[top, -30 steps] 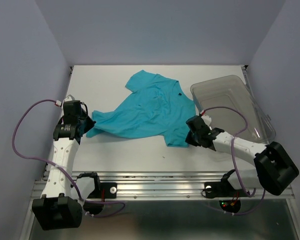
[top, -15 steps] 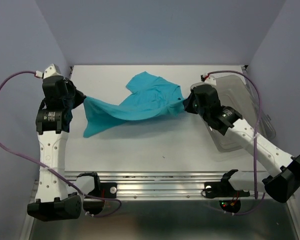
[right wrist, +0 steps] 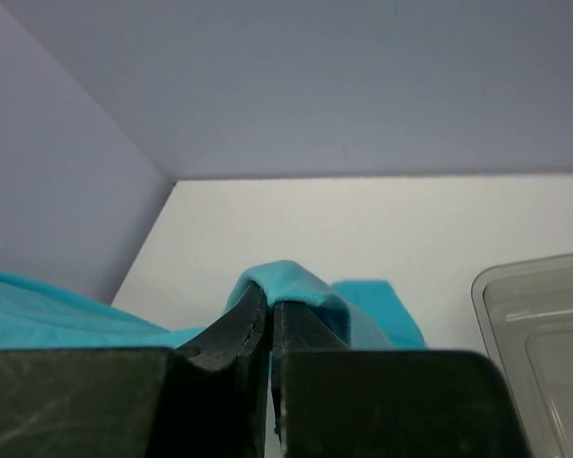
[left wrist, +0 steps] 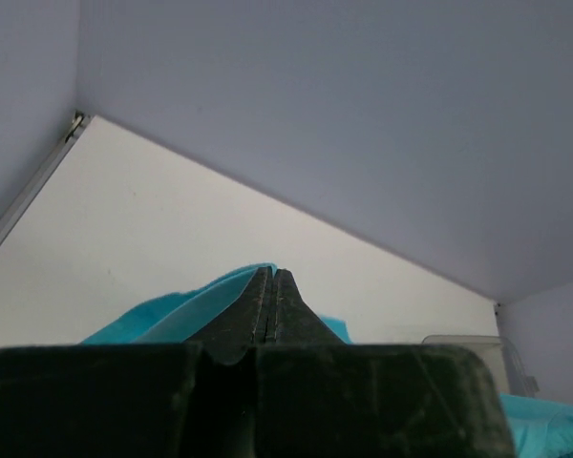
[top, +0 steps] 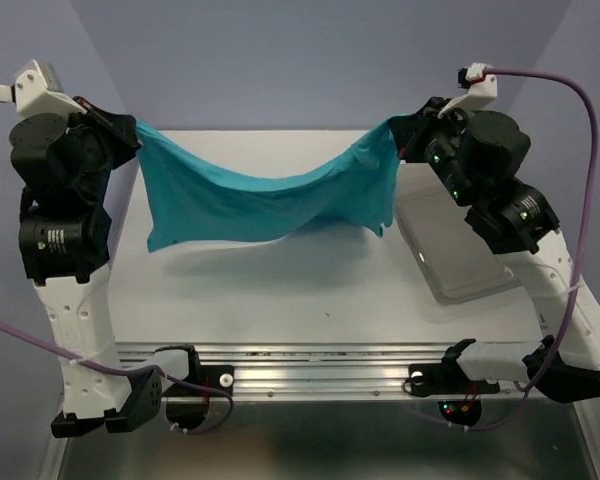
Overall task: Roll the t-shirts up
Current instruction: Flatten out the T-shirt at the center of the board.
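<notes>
The teal t-shirt [top: 265, 195] hangs stretched in the air between my two raised grippers, sagging in the middle above the white table [top: 280, 290]. My left gripper [top: 132, 130] is shut on its left edge at the upper left. My right gripper [top: 400, 135] is shut on its right edge at the upper right. In the left wrist view my gripper [left wrist: 271, 277] has its jaws pressed together with teal cloth [left wrist: 172, 310] beside them. In the right wrist view my gripper [right wrist: 269, 296] pinches a fold of the t-shirt [right wrist: 296, 281] that drapes over the fingertips.
The clear grey-tinted bin [top: 455, 255] lies on the table at the right, under my right arm; it also shows in the right wrist view [right wrist: 544, 334]. Blue-grey walls enclose the table on three sides. A metal rail [top: 310, 365] runs along the near edge.
Both grippers have risen high and moved apart, lifting the t-shirt off the table so it now hangs spread between them. The bin sits in about the same place as before.
</notes>
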